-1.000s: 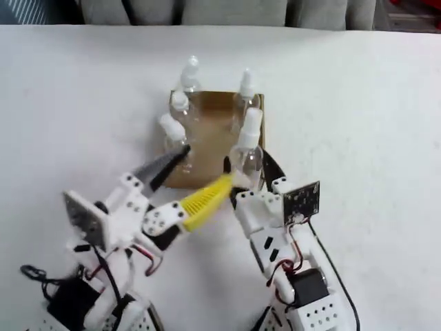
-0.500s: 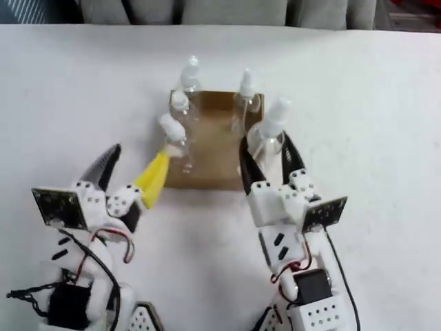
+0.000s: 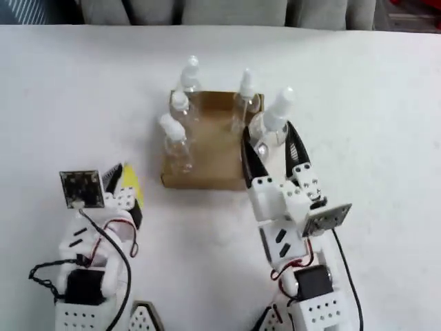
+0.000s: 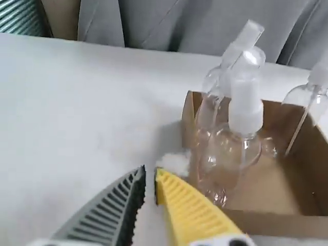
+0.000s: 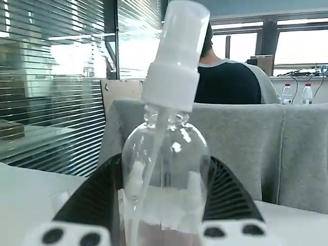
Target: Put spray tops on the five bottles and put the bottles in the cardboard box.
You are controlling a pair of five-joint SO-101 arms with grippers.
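Observation:
My right gripper [image 3: 267,136] is shut on a clear bottle [image 3: 273,121] with a white spray top, which leans at the right rim of the cardboard box [image 3: 213,148]. In the right wrist view the bottle [image 5: 164,148] stands between the black fingers [image 5: 225,189] of that gripper [image 5: 165,169]. Several capped bottles stand in the box, among them one at its left wall [image 3: 173,138] and one at the back right [image 3: 244,93]. My left gripper [image 3: 120,176] sits near-left of the box, shut and empty [image 4: 149,177], pointing at the box [image 4: 266,220] and its front bottle [image 4: 243,128].
The white table [image 3: 358,89] is bare on both sides of the box. Grey chair backs [image 3: 227,10] line its far edge. Cables [image 3: 41,276] hang near the left arm's base.
The left arm has pulled back from the held bottle to the near left and its gripper has shut. The right gripper has carried its bottle farther back, to the box's right rim.

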